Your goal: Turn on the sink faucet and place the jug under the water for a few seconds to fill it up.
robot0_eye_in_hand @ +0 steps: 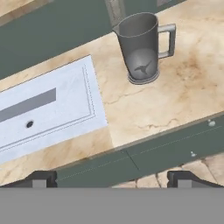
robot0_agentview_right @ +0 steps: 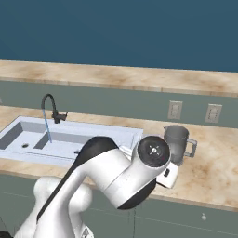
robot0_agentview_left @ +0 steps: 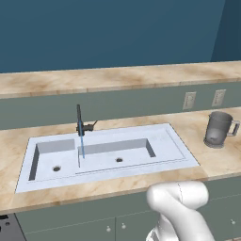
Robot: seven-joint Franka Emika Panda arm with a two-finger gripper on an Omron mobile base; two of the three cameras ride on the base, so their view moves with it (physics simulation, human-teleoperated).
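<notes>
Jug: the jug [robot0_agentview_left: 219, 129] [robot0_agentview_right: 178, 144] [robot0_eye_in_hand: 142, 46] is seen standing upright on the counter [robot0_agentview_left: 197, 127] [robot0_agentview_right: 214, 162] [robot0_eye_in_hand: 175, 100], well off the right end of the sink, nearer the back wall than the front edge; its loop handle is turned away from the sink, and nothing is touching it
Jug contents: cannot be told through the translucent grey wall
Water: the water [robot0_agentview_left: 82, 143] [robot0_agentview_right: 46, 123] is shown as a thin light blue stream falling straight down from the spout tip into the sink
Sink faucet: the sink faucet [robot0_agentview_left: 80, 121] [robot0_agentview_right: 52, 108] is set on the back rim of the sink, toward its left part, with its short lever angled out to the side
Sink: the sink [robot0_agentview_left: 179, 150] [robot0_agentview_right: 132, 135] [robot0_eye_in_hand: 94, 92] is sunk into the counter, a drain hole is seen in each basin, and its right rim lies well apart from the jug
Gripper: the gripper [robot0_eye_in_hand: 112, 178] is held above the front edge of the counter, out in front of the jug and apart from it; its two dark tips stand wide apart with nothing between them, so it is spread and empty
Arm: the white arm [robot0_agentview_left: 181, 207] [robot0_agentview_right: 116, 176] is bent in front of the cabinets [robot0_agentview_left: 117, 221] [robot0_eye_in_hand: 166, 144]
Wall outlets: two outlets [robot0_agentview_left: 189, 100] [robot0_agentview_right: 175, 109] are mounted on the backsplash [robot0_agentview_left: 132, 106] [robot0_agentview_right: 116, 100] behind the counter's right part, beyond the jug
</notes>
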